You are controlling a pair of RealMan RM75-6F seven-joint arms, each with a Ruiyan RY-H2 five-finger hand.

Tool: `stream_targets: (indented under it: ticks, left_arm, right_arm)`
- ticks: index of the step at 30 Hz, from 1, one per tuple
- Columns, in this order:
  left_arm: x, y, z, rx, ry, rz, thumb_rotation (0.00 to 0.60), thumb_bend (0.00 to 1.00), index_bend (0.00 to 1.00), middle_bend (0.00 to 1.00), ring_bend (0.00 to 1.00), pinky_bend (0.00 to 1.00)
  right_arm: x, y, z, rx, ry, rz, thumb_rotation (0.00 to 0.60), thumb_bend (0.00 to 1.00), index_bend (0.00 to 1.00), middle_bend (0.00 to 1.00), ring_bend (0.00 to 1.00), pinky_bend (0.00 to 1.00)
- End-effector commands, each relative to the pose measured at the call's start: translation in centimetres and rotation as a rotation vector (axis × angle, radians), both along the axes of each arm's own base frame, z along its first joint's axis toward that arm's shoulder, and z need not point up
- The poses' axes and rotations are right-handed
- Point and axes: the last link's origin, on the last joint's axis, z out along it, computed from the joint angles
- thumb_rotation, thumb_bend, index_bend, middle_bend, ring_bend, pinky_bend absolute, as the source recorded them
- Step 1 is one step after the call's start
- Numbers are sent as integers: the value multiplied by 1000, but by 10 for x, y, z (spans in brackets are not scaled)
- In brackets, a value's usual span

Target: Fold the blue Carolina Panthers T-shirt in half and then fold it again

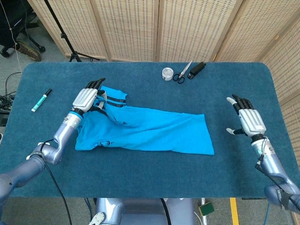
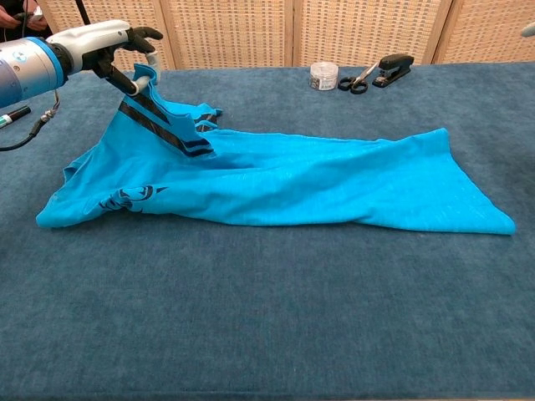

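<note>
right hand (image 1: pixel 247 118) only overhead

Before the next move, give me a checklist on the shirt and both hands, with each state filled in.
1. Left hand grips the T-shirt: ok, it holds the striped sleeve lifted off the table.
2. Right hand free: ok, open, off the cloth, right of the shirt.
3. Shirt lying flat: not ok, wrinkled, and the left side is raised.
4. First fold finished: cannot tell, layers are unclear.
5. Scissors, stapler and jar clear of the shirt: ok, near the far edge.
6. Marker clear: ok, far left.
</note>
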Motion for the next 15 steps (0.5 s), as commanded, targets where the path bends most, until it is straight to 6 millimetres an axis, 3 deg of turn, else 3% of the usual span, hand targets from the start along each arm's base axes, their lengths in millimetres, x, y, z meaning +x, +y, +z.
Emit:
stream_targets:
  ticks: [1,6,15]
  left_arm:
    - [-6,8,0,11,-17,65,600,573,740,0,0,0]
    - [-5,18,2,32,-34,98,600,576,740,0,0,0]
    - [-8,32,1,56,-5,138,600,582,740,0,0,0]
  right_arm:
    - [-10,42,16,-32,38,16,600,0,0,0,0,0]
    - [-14,57,18,-58,107,24,600,0,0,0,0,0]
    - [-13,58,18,-71,115,31,600,0,0,0,0,0]
